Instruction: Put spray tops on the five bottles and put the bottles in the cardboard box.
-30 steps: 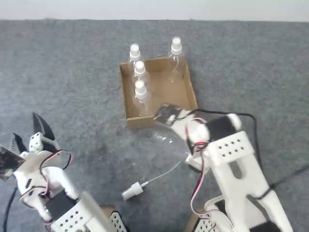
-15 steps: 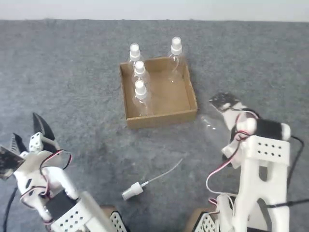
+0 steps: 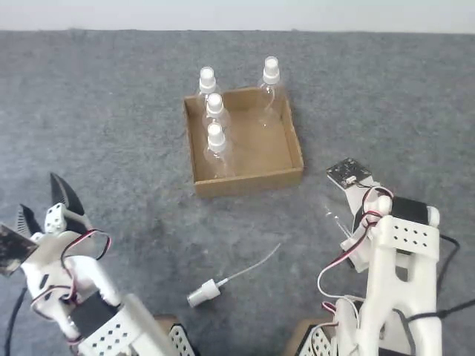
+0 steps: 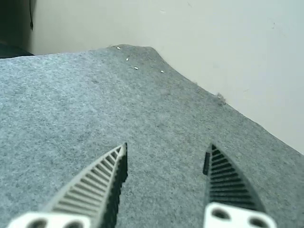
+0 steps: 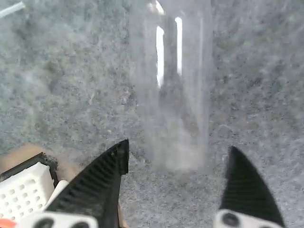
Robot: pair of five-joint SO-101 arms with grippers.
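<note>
The cardboard box [image 3: 282, 152] sits mid-table and holds several clear bottles with white spray tops [image 3: 216, 135]. A bare clear bottle [image 3: 332, 210] lies on the carpet to the right of and in front of the box. My right gripper [image 3: 343, 216] is over it. In the right wrist view the right gripper [image 5: 179, 146] is open, and the bottle [image 5: 178, 95] lies between and beyond the fingertips without touching them. A loose spray top [image 3: 204, 291] with its thin tube lies front centre. My left gripper [image 3: 44, 202] hangs at the front left, and the left wrist view shows it [image 4: 167, 146] open with nothing in it.
Grey carpet [image 3: 111, 133] covers the table, and a pale wall [image 4: 228, 42] runs behind its far edge. Both arm bases [image 3: 386, 311] stand at the front edge.
My right arm swung right from the box's front edge and drew back toward its base. The bare bottle shifted right with it. My left arm stayed still.
</note>
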